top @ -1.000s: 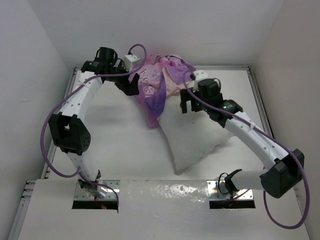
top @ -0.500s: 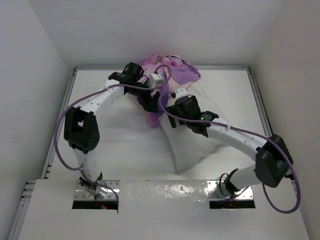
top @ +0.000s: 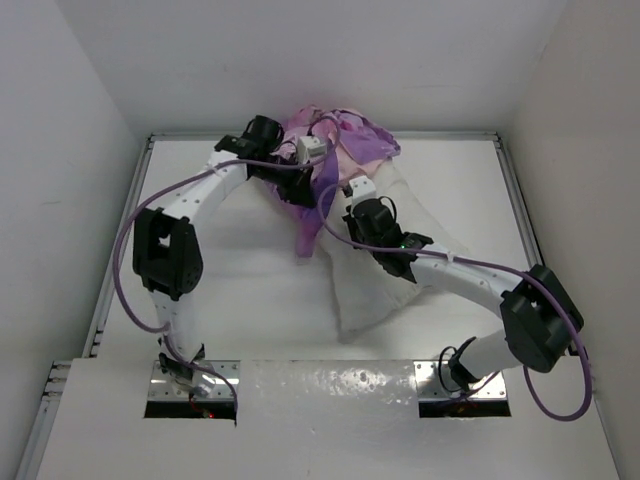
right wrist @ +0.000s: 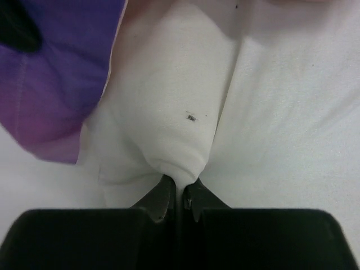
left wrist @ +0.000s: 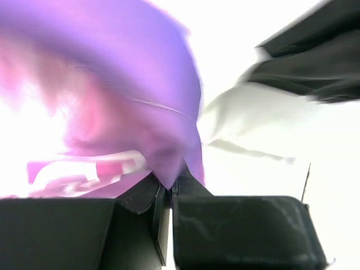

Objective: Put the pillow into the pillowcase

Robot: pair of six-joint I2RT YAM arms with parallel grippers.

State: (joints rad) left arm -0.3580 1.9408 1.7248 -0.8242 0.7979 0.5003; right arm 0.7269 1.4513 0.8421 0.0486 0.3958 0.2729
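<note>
loosely bunched pink-purple pillowcase overlaps plump white pillow.

open table left of pillow; pillowcase against far wall

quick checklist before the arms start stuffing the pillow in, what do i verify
1. Case grip: the left fingers are shut on the thin pink-and-purple printed fabric pillowcase: ok.
2. Pillow grip: the right fingers are shut on a fold of the plump white rectangular pillow: ok.
3. Pillowcase mouth open and facing the pillow: cannot tell, the fabric is bunched.
4. Pillow inside the pillowcase: not ok, most of it lies bare on the white table.
</note>
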